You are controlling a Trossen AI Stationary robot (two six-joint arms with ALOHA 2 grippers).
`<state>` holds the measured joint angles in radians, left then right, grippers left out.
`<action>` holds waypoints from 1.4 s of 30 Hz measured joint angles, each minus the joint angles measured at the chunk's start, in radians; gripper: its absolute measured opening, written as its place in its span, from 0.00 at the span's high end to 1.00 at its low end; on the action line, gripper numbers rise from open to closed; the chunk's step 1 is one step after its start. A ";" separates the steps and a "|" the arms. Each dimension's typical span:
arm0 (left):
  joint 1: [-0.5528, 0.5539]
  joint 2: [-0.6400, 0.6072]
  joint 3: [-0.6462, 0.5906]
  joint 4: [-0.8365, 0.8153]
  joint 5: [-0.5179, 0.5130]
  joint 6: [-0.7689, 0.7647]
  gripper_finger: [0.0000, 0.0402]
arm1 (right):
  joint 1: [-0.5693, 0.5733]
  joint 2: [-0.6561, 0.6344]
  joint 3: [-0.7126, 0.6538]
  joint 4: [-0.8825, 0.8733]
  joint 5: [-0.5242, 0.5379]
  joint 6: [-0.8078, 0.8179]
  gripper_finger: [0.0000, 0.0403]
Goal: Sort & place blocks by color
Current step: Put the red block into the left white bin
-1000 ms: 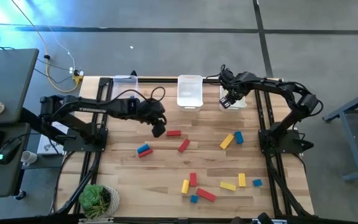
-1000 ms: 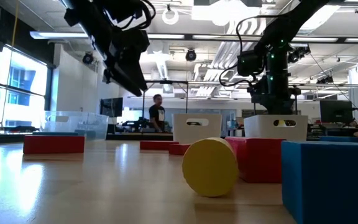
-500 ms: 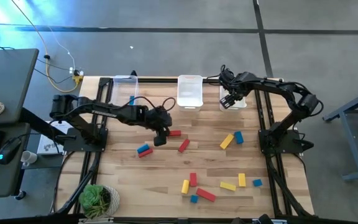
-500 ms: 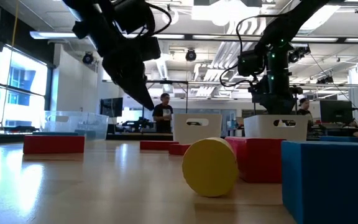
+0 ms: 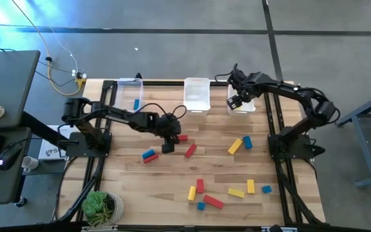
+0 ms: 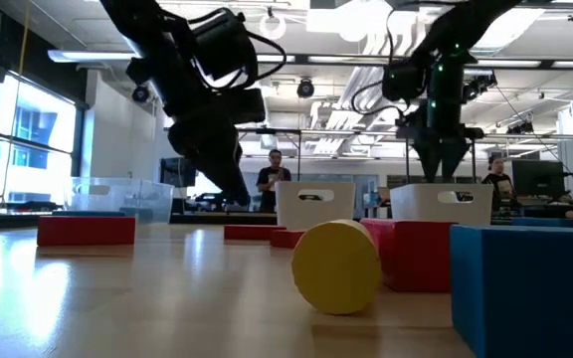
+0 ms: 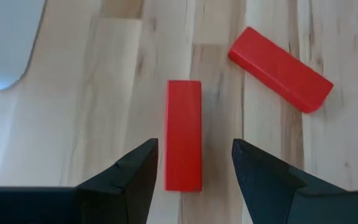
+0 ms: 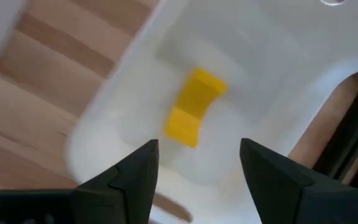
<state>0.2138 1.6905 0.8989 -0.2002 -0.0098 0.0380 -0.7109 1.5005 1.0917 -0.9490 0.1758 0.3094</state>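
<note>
Lifting off the right bin (image 5: 242, 106), the right hand (image 5: 235, 102) now stands apart and empty — its yellow block (image 8: 193, 107) lies dropped inside. Meanwhile the left hand (image 5: 167, 143) has descended, fingers apart, straddling a red block (image 7: 183, 134) on the surface (image 5: 172, 187).

From my high view, three clear bins (image 5: 196, 94) line the table's (image 5: 172, 187) twelve o'clock edge. A potted plant (image 5: 102, 206) sits at its seven o'clock corner. Off toward nine o'clock I see a desk (image 5: 5, 77), with a yellow cable (image 5: 60, 80) beside it. A person (image 6: 275, 179) stands in the room behind.
</note>
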 joint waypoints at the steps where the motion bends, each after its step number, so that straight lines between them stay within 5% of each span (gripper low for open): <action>1: 0.000 0.007 0.000 -0.004 -0.001 0.000 0.52 | 0.000 -0.006 0.013 -0.009 -0.007 0.006 0.48; 19: 0.002 0.101 0.000 0.022 -0.029 -0.027 0.53 | 0.082 -0.078 0.206 -0.028 -0.075 0.057 0.48; 30: 0.013 0.100 0.001 0.044 -0.030 -0.032 0.84 | 0.163 -0.078 0.231 -0.034 -0.072 0.085 0.48; 42: 0.022 0.056 0.025 0.034 -0.025 -0.087 0.84 | 0.237 -0.078 0.231 -0.037 -0.066 0.146 0.48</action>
<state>0.2356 1.7460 0.9240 -0.1665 -0.0352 -0.0494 -0.4736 1.4227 1.3231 -0.9863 0.1096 0.4554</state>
